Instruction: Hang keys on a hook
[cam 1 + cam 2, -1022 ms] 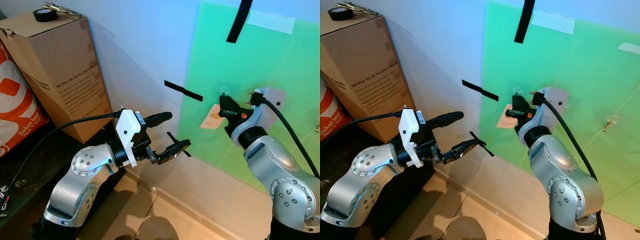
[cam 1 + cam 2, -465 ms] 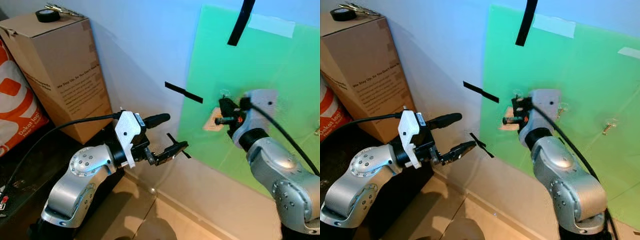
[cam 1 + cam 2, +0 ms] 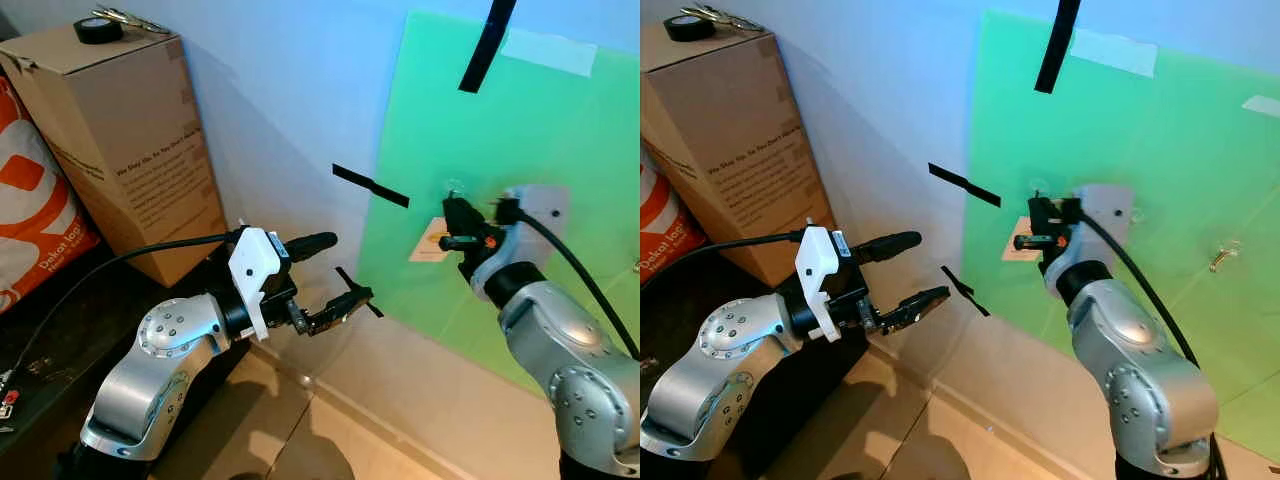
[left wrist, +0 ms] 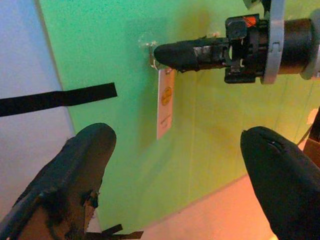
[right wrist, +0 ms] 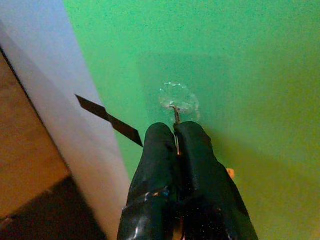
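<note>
the right pincer [image 5: 176,131] is pressed up to the bright green plastic sheet [image 3: 560,130] taped on the pale wall, its two black fingers [image 5: 155,150] clenched together on the thin wire ring of the keys, which pokes out just past the fingertips. straight ahead of those tips, almost touching, sits the small clear stick-on hook [image 5: 178,98] with its metal prong. the grip is narrow and end-on, probably so the ring stays presented in front of the fingers and can be slid over the prong without the fingers fouling the sheet.

the keys' white rectangular paper tag with an orange mark [image 4: 165,102] dangles just beneath the right pincer, standing out from the green sheet. its long axis runs plumb down the wall, top end up at the ring and hook, free end pointing at the floor. whether the ring already rests on the prong cannot be told; it looks right at the hook.

the left pincer [image 3: 338,306] hovers well apart from the right one, lower and off to the side near a short black tape strip [image 3: 370,185], its fingers spread wide and empty, aimed at the hook, seemingly just watching the work.
</note>
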